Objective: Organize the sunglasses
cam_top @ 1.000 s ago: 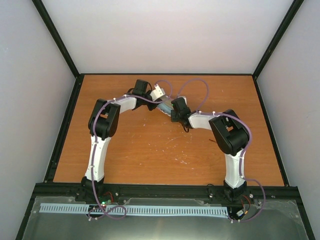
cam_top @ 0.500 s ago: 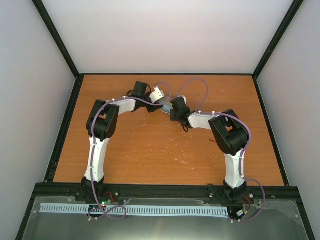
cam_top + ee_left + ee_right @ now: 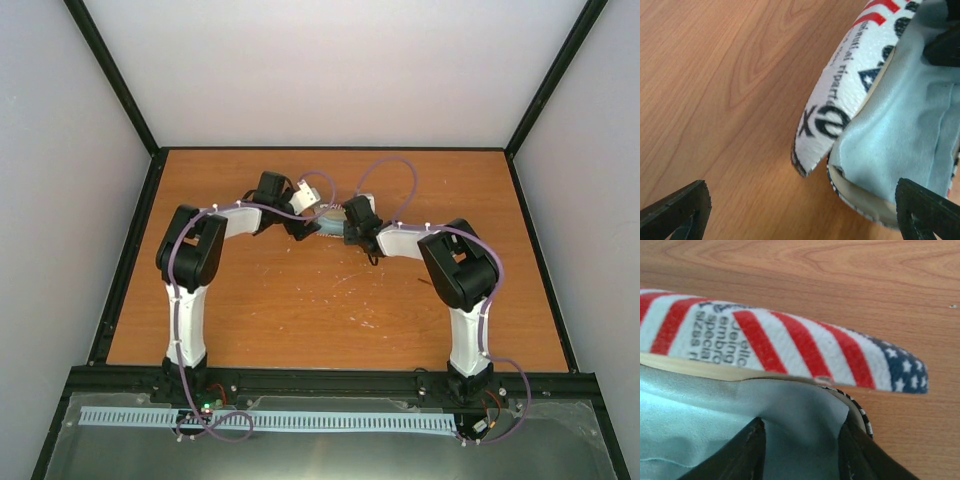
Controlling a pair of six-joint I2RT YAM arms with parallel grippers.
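The flag-patterned case [image 3: 840,90] lies open on the table, its striped lid [image 3: 790,347] raised. A light blue cloth [image 3: 900,125] fills the case's inside and covers whatever is under it [image 3: 715,425]. The sunglasses are hidden from every view. My left gripper [image 3: 800,200] is open wide just in front of the case's end, touching nothing. My right gripper [image 3: 802,450] stands open over the cloth at the case's other end, fingers [image 3: 747,450] apart with cloth between them. In the top view both grippers meet at the case, left [image 3: 300,218] and right [image 3: 345,226].
The wooden table [image 3: 300,300] has black rails along its edges and white walls on three sides. Purple cables [image 3: 390,165] loop above both wrists at the back. Faint pale scuffs mark the wood near the middle.
Both grippers went from shut to open. The left arm drew back to the left, away from the case. The right arm stayed almost still.
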